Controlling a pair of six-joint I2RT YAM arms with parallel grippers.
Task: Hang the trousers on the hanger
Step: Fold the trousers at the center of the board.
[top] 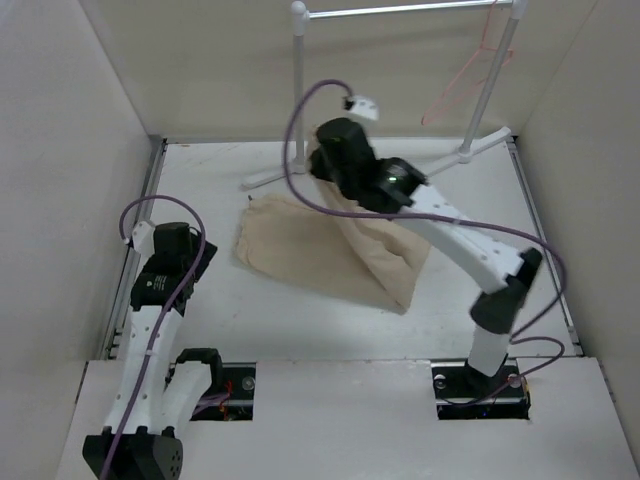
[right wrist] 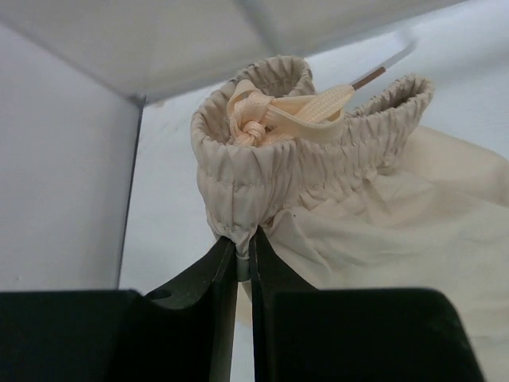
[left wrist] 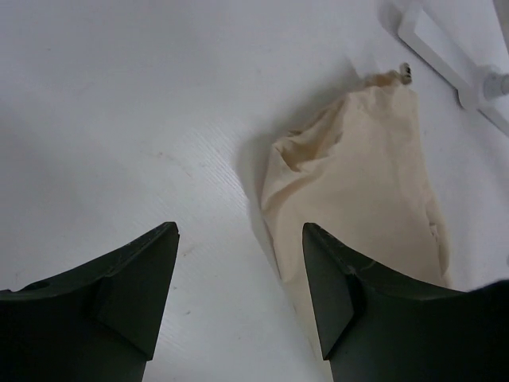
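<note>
While left pincer (left wrist: 238, 232) gapes wide, right pincer (right wrist: 245, 248) clamps the trousers (right wrist: 350, 215) near the rack (top: 299, 95).

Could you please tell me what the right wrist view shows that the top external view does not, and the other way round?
Only the right wrist view shows the drawstring knot and the gathered waistband, whose edge is pinched by the right end effector. Only the top external view shows the hanger hanging on the white rack, and the left arm. Both show the beige trousers.
</note>
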